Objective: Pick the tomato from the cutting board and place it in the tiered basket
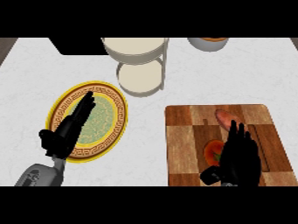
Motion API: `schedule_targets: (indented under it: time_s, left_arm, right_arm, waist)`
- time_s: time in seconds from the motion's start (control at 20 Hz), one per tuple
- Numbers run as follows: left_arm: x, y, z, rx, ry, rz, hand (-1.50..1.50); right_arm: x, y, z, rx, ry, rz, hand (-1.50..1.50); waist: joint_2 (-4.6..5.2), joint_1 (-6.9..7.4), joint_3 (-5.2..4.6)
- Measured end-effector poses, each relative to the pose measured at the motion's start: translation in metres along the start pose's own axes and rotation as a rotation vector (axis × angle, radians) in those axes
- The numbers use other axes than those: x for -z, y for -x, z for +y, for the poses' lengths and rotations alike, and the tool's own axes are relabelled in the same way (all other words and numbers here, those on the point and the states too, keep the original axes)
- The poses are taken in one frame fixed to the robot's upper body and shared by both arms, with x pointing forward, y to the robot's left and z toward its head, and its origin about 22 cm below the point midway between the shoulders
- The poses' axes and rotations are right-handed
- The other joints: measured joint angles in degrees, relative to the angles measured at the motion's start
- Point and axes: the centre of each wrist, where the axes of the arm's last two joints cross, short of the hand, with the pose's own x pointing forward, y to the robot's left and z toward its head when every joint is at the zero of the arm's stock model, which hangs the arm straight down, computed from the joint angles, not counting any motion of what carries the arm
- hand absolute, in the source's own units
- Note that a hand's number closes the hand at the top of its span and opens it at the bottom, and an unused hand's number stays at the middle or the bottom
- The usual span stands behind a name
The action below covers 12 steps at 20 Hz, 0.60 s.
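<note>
Counter [241, 74] of pale speckled stone spreads under our two hands, and we count what sits on it. One wooden cutting board [190, 131] lies under our right hand [237, 159], which hovers over the board's near half with its fingers straight and slightly spread, open and holding nothing. One tomato [211, 150], red with a touch of green, shows just to the left of that hand, partly hidden beneath the palm; we cannot tell whether the hand touches it. One reddish oblong item [225, 117] lies on the board just beyond the fingertips; we cannot tell what it is.

Our left hand [66, 133] is also open, its fingers straight and pointing away from us over one yellow plate with a dark patterned rim [116, 109].

One tiered basket [141, 61] stands well beyond both hands, between them, and shows two cream round tiers, one above the other. One grey bowl [209, 43] sits far beyond the right hand at the top edge. One black object [80, 46] lies just left of the basket.
</note>
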Motion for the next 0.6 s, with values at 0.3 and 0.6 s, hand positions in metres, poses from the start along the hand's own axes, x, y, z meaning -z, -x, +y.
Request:
schedule_targets:
  time_s: [0.3,0.6]
  left_arm:
    - [0.001,-0.003,0.003,-0.004,-0.003,-0.006,0.0]
    - [-0.003,-0.005,0.001,-0.006,0.004,-0.003,0.0]
  right_arm:
    - [0.004,0.004,0.01,0.008,-0.004,0.006,1.5]
    - [0.009,0.002,0.013,0.075,0.083,-0.063,1.5]
  waist:
    - [-0.05,-0.06,-0.03]
    - [-0.25,-0.09,-0.21]
